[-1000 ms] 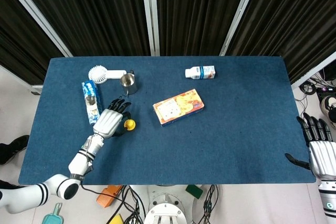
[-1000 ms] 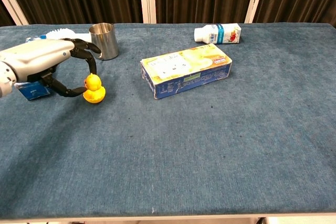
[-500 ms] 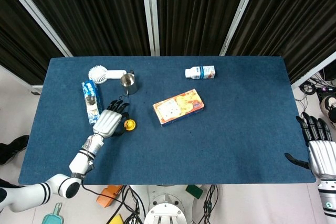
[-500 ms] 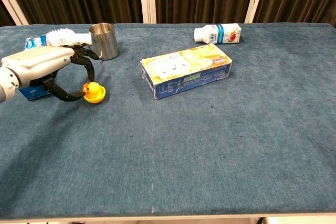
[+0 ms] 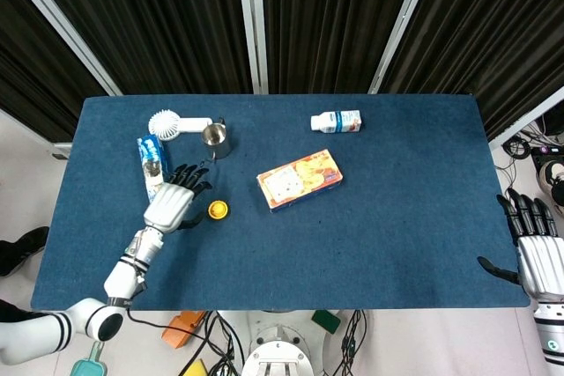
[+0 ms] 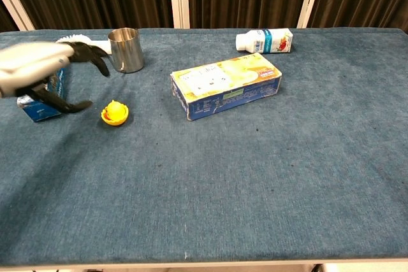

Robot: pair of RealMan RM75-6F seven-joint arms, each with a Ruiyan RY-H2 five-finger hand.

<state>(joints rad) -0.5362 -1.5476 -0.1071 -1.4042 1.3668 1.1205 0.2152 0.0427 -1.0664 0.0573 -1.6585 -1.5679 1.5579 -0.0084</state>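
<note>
My left hand (image 5: 169,204) hovers spread and empty beside the small yellow rubber duck (image 6: 115,113) (light, squashy, probably slick); I'd pinch its rounded body from both sides.

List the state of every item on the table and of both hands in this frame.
Left robot hand: open, beside the duck, not touching it.
Right robot hand: open, off the table's edge.
Yellow duck: sitting in a small yellow bowl.
Metal cup: upright.
Yellow box: lying flat.
Bottle: on its side.
Blue carton: lying flat.
White fan: lying flat.
</note>
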